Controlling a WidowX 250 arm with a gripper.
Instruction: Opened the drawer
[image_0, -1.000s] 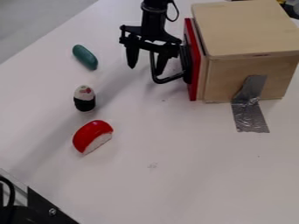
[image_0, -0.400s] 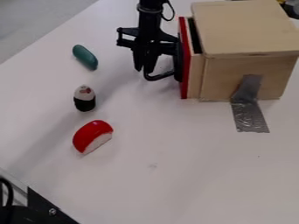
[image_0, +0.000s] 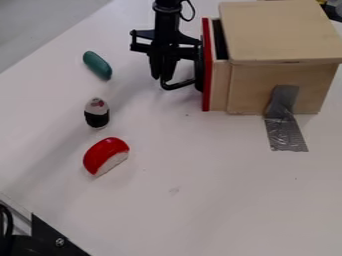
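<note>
The black arm is coming in from the top of the view, and its gripper is hanging over the table, just beside the front of a wooden box. Its two fingers are standing close together, gripping the black handle of the drawer. The handle is jutting out from the drawer's red front and curving beneath the gripper's wrist.

The drawer is sitting partly open in the box. Its red front is standing away from the box's body, pale wood is showing along its side, and a dark gap is showing behind the front, just short of the box's flat lid. The box is resting toward the table's far right part, as I'm seeing it. A strip of silver tape is running down the box's near side and lying out over the tabletop.

Over toward the table's slanting upper-left edge, a green oblong piece is lying at a tilt. Nearer me, a small white-topped piece with a black lower half is standing upright. Nearer again, a red and white piece is lying at a slant, its red part curving over the white. The three are sitting apart from one another in a loose row. By the table's lower-left edge, a black bracket is showing a bolt.
</note>
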